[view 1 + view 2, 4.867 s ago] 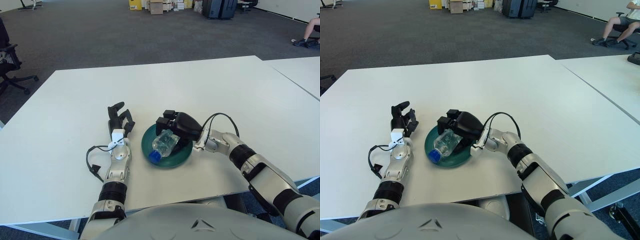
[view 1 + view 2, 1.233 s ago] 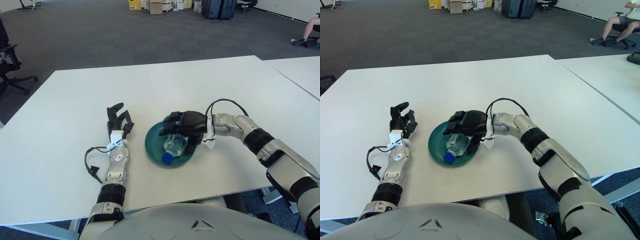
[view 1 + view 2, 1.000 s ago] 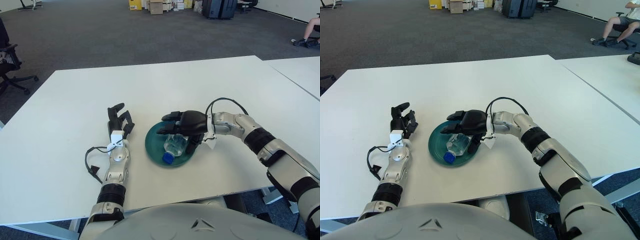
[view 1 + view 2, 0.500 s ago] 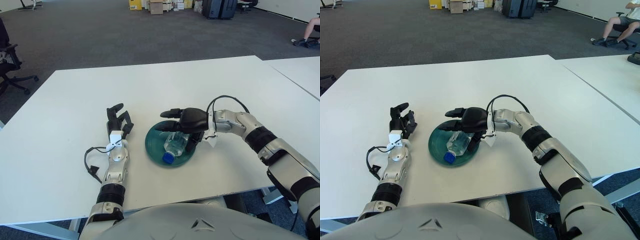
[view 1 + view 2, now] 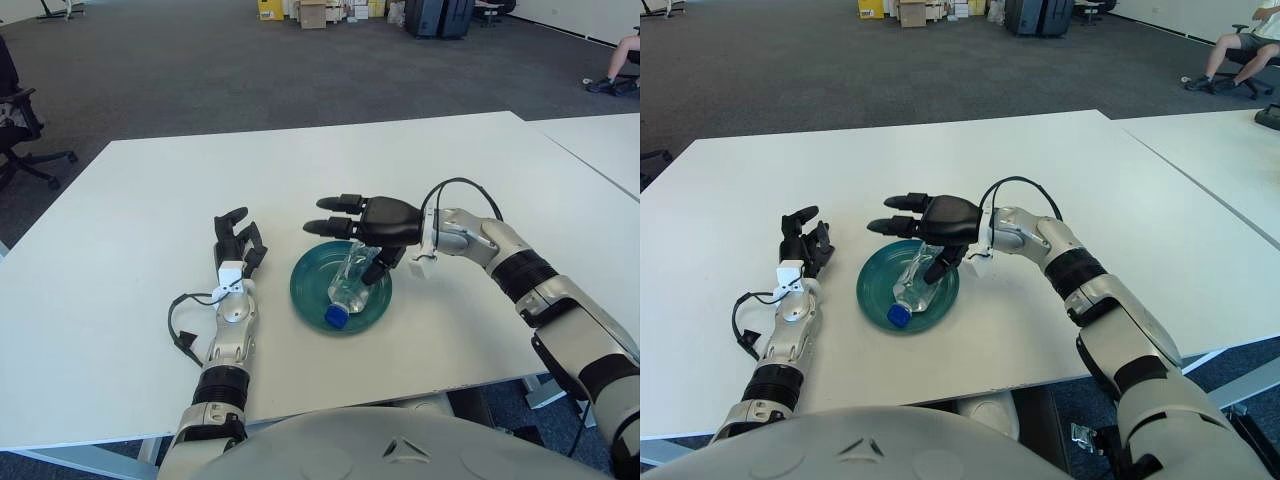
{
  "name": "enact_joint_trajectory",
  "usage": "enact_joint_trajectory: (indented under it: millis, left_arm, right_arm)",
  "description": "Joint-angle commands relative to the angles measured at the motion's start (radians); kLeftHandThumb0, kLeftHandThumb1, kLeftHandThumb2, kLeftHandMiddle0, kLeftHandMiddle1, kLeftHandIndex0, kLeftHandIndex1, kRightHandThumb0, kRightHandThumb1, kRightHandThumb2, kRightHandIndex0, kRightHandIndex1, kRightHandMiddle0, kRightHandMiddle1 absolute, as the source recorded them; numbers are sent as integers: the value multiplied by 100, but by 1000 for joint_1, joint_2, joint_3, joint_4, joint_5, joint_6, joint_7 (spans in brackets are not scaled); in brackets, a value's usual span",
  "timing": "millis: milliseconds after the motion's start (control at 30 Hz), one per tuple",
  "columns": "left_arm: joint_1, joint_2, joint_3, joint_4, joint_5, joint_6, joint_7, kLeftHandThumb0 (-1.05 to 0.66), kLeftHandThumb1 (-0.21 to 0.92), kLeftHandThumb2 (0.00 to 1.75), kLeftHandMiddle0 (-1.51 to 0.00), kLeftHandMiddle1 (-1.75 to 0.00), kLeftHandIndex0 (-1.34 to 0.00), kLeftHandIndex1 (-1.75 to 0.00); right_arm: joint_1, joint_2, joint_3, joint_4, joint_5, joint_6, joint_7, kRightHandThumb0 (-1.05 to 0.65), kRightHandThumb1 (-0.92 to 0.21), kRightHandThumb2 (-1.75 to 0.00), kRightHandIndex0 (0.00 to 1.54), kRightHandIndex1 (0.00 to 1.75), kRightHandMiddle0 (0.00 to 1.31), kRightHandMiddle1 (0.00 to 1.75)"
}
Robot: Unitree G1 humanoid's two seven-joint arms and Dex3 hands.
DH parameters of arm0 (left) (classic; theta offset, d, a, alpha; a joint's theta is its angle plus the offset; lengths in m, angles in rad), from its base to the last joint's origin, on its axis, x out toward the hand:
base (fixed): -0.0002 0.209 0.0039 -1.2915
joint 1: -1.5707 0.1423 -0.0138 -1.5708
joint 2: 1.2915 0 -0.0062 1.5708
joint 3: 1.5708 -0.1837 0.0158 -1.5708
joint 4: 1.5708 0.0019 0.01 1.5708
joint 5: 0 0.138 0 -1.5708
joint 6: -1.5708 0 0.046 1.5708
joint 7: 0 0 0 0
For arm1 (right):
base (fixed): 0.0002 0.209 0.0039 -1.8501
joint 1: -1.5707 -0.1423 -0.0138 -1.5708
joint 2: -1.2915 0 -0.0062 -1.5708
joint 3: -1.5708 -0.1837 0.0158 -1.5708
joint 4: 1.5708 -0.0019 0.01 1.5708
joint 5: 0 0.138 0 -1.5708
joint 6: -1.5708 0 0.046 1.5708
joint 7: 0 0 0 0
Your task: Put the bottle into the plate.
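A clear plastic bottle [image 5: 349, 287] with a blue cap lies on its side in the round green plate [image 5: 311, 291], cap toward me. My right hand [image 5: 352, 230] hovers just above the plate's far rim with its fingers spread, holding nothing. One finger hangs down near the bottle's far end. My left hand [image 5: 238, 243] shows to the left of the plate on the white table [image 5: 130, 210].
A second white table [image 5: 600, 145] stands at the right with a gap between. A black office chair [image 5: 20, 130] is off the far left. Boxes and dark cases [image 5: 360, 12] sit far back on the carpet.
My right hand let go of the bottle, spread its fingers and lifted up and back from the plate. The bottle stays lying in the plate. The left hand has not moved.
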Motion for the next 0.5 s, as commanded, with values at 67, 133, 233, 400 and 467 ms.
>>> enact_joint_trajectory:
  millis: [67, 133, 233, 400, 467]
  left_arm:
    - [-27, 9, 4, 12, -2, -33, 0, -61, 92, 79, -39, -53, -12, -111]
    - [-27, 6, 1, 3, 4, -32, 8, -61, 92, 79, -39, -53, -12, -111]
    - [-28, 6, -2, 3, 18, -33, 22, -60, 92, 78, -41, -54, -12, -110]
    - [-27, 7, -8, -10, 36, -11, 39, -58, 92, 77, -44, -56, -14, -110]
    - [-25, 7, -10, -14, 37, -6, 41, -58, 92, 77, -45, -57, -14, -110]
  right_arm:
    - [-40, 23, -68, 34, 182, 40, 91, -105, -92, -69, 1, 0, 5, 5]
    - [-51, 28, -87, 46, 273, 49, 149, -105, -92, -69, 2, 0, 3, 14]
    - [-68, 28, -119, 59, 441, 72, 268, -105, -92, -66, 4, 0, 1, 26]
    - [-70, 48, -191, 52, 701, 247, 480, -105, -92, -63, 4, 0, 0, 33]
    - [-85, 86, -239, 142, 760, 303, 527, -105, -92, -61, 4, 0, 0, 34]
